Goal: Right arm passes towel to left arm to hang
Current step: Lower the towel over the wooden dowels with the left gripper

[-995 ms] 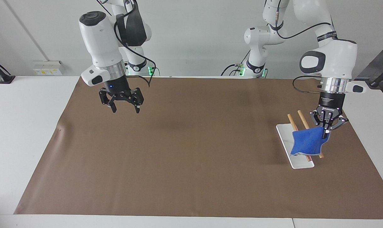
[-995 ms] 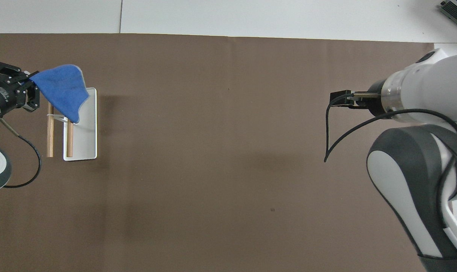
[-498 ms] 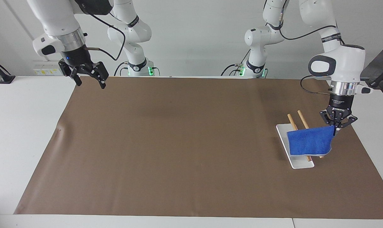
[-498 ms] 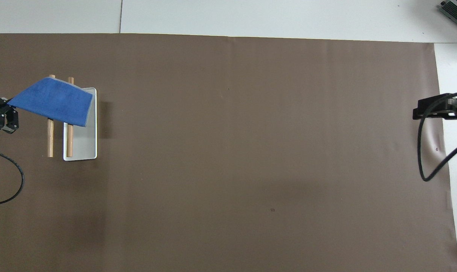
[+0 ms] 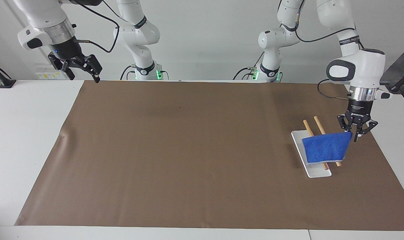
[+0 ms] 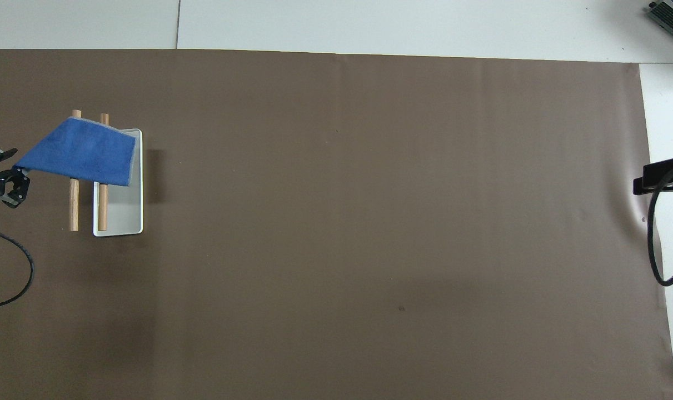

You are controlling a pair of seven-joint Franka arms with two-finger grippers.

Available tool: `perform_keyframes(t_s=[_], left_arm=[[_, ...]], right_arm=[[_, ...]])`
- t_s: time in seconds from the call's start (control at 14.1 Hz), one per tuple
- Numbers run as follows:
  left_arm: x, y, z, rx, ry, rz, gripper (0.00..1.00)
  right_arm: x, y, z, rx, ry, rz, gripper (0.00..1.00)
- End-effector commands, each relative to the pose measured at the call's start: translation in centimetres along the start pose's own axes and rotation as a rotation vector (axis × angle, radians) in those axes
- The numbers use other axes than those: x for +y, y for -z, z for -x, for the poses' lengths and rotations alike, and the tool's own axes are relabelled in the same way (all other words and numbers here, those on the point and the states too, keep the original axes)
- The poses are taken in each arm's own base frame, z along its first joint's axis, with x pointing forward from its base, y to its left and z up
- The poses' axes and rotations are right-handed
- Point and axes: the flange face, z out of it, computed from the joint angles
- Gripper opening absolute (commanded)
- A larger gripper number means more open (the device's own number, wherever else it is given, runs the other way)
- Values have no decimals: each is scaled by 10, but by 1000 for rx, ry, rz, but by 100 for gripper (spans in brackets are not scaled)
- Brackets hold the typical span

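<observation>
Right gripper [image 5: 77, 70] raised over table [image 5: 31, 140] edge at right arm's end, fingers spread, holding nothing. Brown mat [image 5: 188, 150] across middle. Towel [image 5: 325, 149] draped over two wooden rails [image 5: 317, 124] of white-based rack [image 5: 313, 172]. Left gripper [image 5: 356, 133] beside towel's corner, fingers spread, towel released.
</observation>
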Motion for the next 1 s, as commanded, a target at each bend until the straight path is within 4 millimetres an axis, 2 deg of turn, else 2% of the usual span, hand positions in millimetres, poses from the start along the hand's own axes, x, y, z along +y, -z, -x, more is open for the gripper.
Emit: perform_keyframes(t_s=[0.0, 0.28, 0.43, 0.64, 0.92], left_arm=[[8, 9, -3, -5, -8, 24, 100], [13, 20, 5, -17, -88, -10, 100], [9, 36, 20, -40, -184, -38, 100], [-12, 57, 59, -95, -393, -123, 100], [-57, 65, 126, -194, -730, -227, 100]], right_arm=[[1, 0, 8, 19, 18, 8, 100], [-4, 7, 7, -9, 25, -5, 100], [-6, 5, 8, -7, 25, -3, 100], [-21, 1, 10, -3, 64, 47, 100], [-22, 0, 9, 3, 69, 48, 100]])
